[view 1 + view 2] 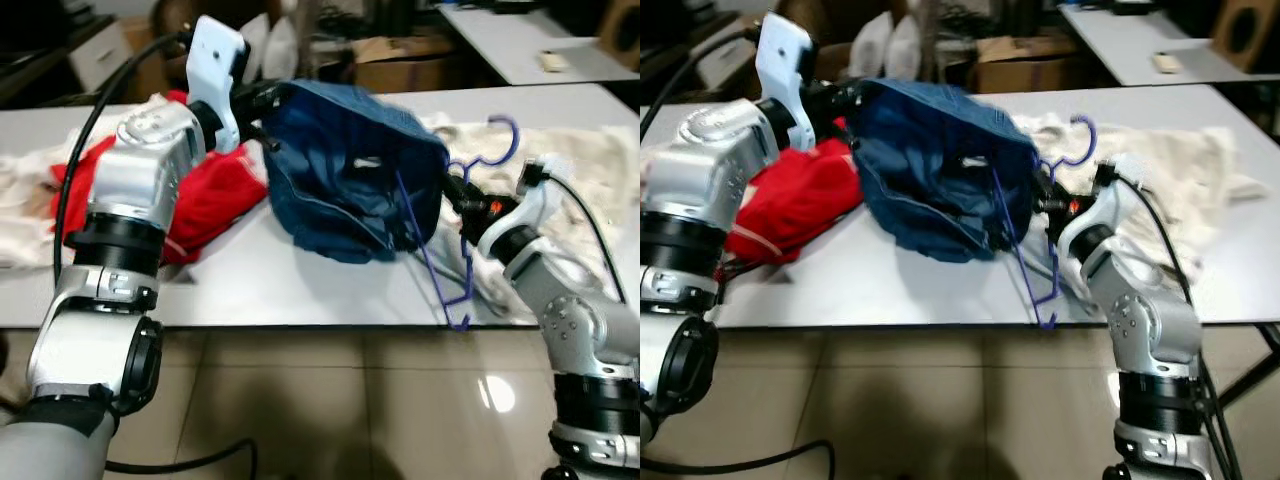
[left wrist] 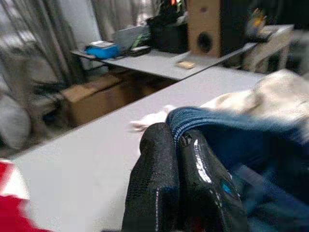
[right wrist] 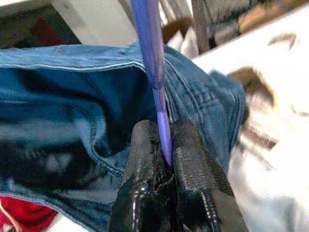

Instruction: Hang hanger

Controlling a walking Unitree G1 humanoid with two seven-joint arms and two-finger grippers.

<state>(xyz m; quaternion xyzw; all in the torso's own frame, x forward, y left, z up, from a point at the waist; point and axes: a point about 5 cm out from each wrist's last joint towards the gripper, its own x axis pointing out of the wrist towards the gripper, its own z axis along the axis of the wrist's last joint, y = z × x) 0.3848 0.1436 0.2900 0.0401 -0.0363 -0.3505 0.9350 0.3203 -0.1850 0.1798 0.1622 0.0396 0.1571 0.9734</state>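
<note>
We see 1 blue wire hanger (image 1: 448, 262) pinched by our right hand (image 3: 165, 159), 1 dark blue denim garment (image 1: 345, 170) pinched by our left hand (image 2: 179, 145).

Jeans (image 1: 345, 175) mid-table (image 1: 300, 285), hanger (image 1: 455, 235) at their right edge. Red garment (image 1: 205, 205) to their left. Pale cloth (image 1: 600, 170) right. Boxes (image 1: 400, 60) behind table.

The left gripper (image 2: 179, 145) has its two glossy black fingers (image 2: 154, 183) pressed together on the hemmed edge of a dark blue denim garment (image 2: 231, 140). Behind the denim lies a crumpled cream cloth (image 2: 270, 94) on the long grey tabletop (image 2: 87, 154). Beyond that table sit a brown cardboard box (image 2: 91, 99), a second grey table (image 2: 159, 63) and a wooden speaker cabinet (image 2: 205, 26).
</note>
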